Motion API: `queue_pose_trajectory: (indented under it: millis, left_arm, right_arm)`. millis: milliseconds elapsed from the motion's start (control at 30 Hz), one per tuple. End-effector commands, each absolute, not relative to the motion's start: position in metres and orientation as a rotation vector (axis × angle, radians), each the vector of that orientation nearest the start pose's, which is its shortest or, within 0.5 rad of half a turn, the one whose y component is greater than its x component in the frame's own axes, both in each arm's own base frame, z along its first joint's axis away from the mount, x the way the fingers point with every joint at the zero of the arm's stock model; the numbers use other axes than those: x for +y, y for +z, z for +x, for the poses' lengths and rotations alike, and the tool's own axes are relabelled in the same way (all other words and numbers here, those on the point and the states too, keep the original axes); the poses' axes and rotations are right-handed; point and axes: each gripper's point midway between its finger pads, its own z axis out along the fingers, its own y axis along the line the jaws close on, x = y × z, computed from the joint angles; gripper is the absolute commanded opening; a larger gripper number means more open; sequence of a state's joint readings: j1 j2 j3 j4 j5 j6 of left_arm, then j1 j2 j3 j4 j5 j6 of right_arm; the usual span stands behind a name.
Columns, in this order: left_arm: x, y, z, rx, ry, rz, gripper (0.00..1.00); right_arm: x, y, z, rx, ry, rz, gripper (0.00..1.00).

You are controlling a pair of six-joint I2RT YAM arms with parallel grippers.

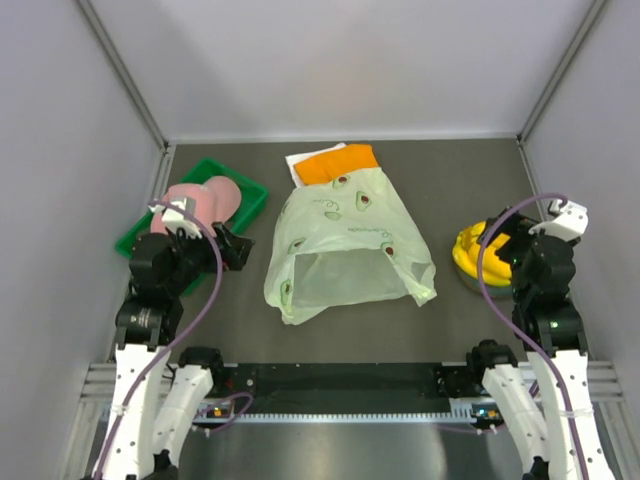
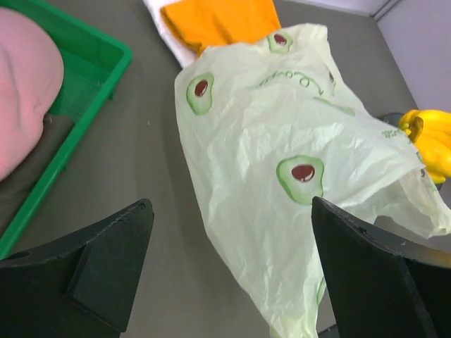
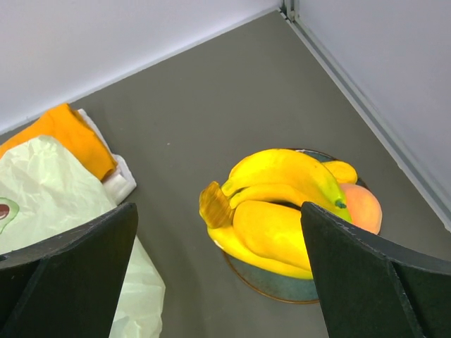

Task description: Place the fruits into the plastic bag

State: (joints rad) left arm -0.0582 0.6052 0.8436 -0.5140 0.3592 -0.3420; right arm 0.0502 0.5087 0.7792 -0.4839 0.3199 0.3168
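Observation:
A bunch of yellow bananas (image 1: 468, 255) lies on a round blue-grey plate (image 3: 282, 287) at the right; the right wrist view shows the bananas (image 3: 282, 204) with a peach-coloured fruit (image 3: 361, 208) beside them. The pale green plastic bag (image 1: 345, 245) printed with avocado halves lies in the middle of the table, its mouth towards the arms. My right gripper (image 3: 218, 274) is open and empty, high above the bananas. My left gripper (image 2: 232, 274) is open and empty, high above the table, between the green tray and the bag.
A green tray (image 1: 232, 190) with a pink soft thing (image 1: 200, 205) stands at the far left. An orange cloth (image 1: 335, 163) on white paper lies behind the bag. Metal frame posts and grey walls close in the sides and back.

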Motion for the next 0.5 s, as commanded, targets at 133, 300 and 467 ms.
queue_pose_trajectory:
  millis: [133,300,467]
  left_arm:
    - [-0.101,0.248,0.202,2.0,-0.714,-0.024,0.94]
    - [-0.132,0.257,0.178,1.976,-0.92,0.125,0.92]
    - [-0.136,0.226,0.161,2.112,-0.973,0.092,0.85]
  right_arm:
    - [-0.028,0.284,0.239,1.693,0.006,0.454,0.99]
    - [-0.027,0.282,0.24,1.697,0.014,0.452,0.99]
    - [-0.026,0.281,0.24,1.707,0.017,0.45,0.99]
